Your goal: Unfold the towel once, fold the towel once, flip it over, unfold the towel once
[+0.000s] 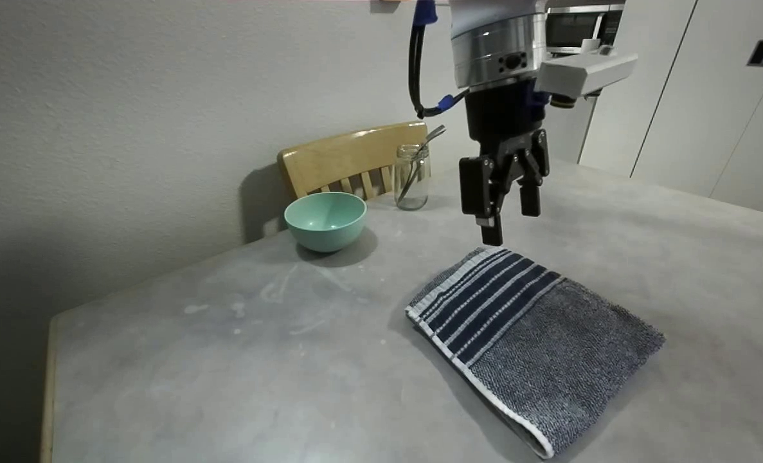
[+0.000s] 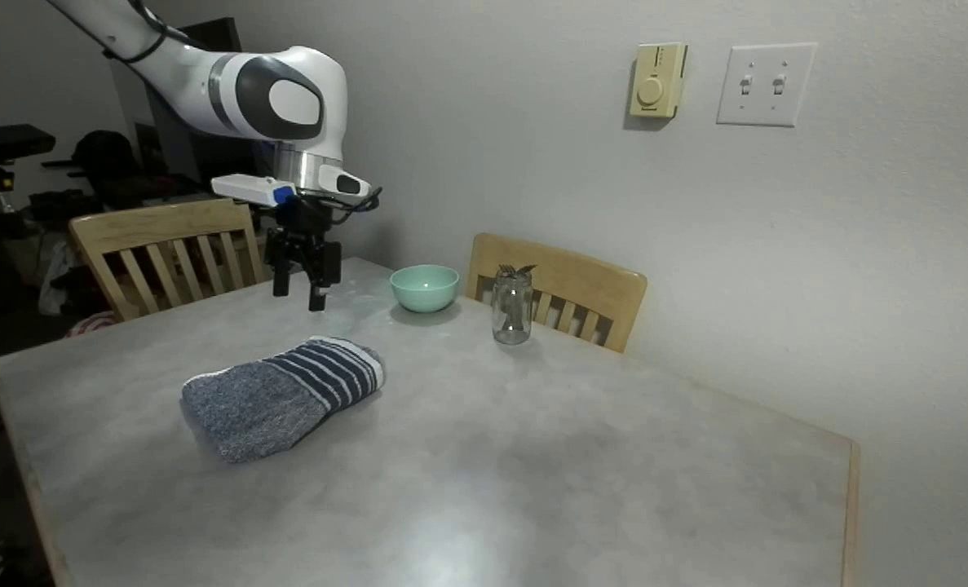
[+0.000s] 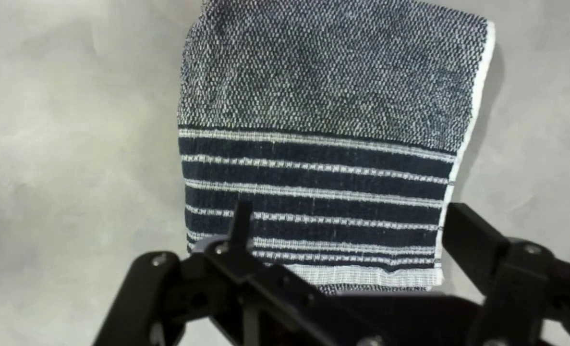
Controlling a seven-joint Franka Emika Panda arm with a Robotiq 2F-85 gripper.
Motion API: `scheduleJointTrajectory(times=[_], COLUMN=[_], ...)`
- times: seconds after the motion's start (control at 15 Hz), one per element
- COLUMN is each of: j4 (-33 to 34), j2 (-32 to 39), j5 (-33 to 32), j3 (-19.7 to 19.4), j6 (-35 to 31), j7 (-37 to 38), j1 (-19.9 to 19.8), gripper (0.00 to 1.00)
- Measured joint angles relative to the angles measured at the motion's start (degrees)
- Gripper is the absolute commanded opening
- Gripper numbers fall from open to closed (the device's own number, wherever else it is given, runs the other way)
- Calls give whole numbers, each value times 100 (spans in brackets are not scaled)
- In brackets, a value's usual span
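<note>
In an exterior view I see the towel [image 1: 542, 334] lying folded on the table [image 1: 227, 386], its striped end toward my gripper [image 1: 511, 220], with a gap between layers at the hemmed corner away from the stripes. I judge the step in hand to be an unfold; whether the opening one or the closing one, I can't tell. To do it well, I want only the upper layer at the striped end: a shallow bite, a gentle lift, then a low arc toward the plain terry end, laid flat before release. Catching both layers would likely drag the whole bundle. The jaws stand wide with nothing between them.

In an exterior view the gripper [image 2: 299, 293] hangs above the table, apart from the towel [image 2: 288, 399]; the bowl [image 2: 424, 299] sits well apart from it too, so I expect room to swing the cloth.

In the wrist view the fingers [image 3: 474, 245] frame the striped end, one over the stripes, one by the white hem [image 3: 481, 72], spread and holding nothing. A sliver of terry shows below the pale border, probably the under layer, so I should bite short of it.
</note>
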State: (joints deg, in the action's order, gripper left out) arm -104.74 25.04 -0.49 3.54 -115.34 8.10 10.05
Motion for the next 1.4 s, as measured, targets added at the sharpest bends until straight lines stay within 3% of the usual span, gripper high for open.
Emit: scheduleJointTrajectory(times=[0.73,1.4], j4=[1362,1699], j2=[1592,1785], j5=[-20,-20], j3=[-147,-223], j6=[796,1088], j7=[1913,2372], j1=[286,510], gripper=[100,100])
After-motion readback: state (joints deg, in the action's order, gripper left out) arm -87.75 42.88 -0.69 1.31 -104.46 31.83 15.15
